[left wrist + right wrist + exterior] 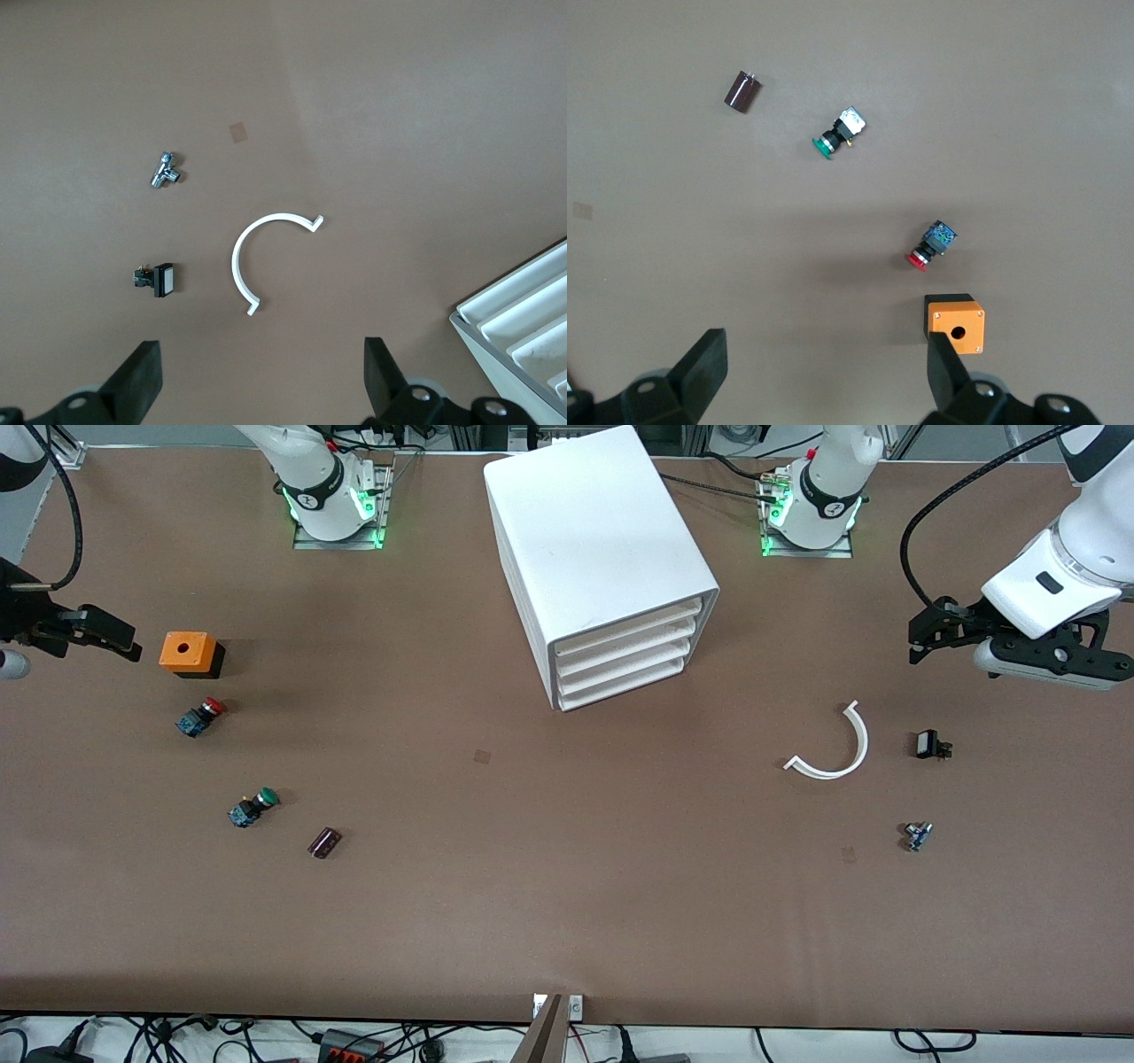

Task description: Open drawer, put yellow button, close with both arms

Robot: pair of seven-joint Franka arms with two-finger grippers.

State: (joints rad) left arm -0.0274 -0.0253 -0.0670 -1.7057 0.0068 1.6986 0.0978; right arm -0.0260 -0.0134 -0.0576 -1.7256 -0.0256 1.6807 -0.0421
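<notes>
All four drawers are shut, the top drawer included, and the yellow button is out on the table. Left gripper at three o'clock and right gripper at nine hover wide open, empty, apparently parked clear.

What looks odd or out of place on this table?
The white box-shaped cabinet sits askew to the table edges, all four drawers shut. Three buttons show: a red-capped button, a green-capped button and the boxy yellow one.
</notes>
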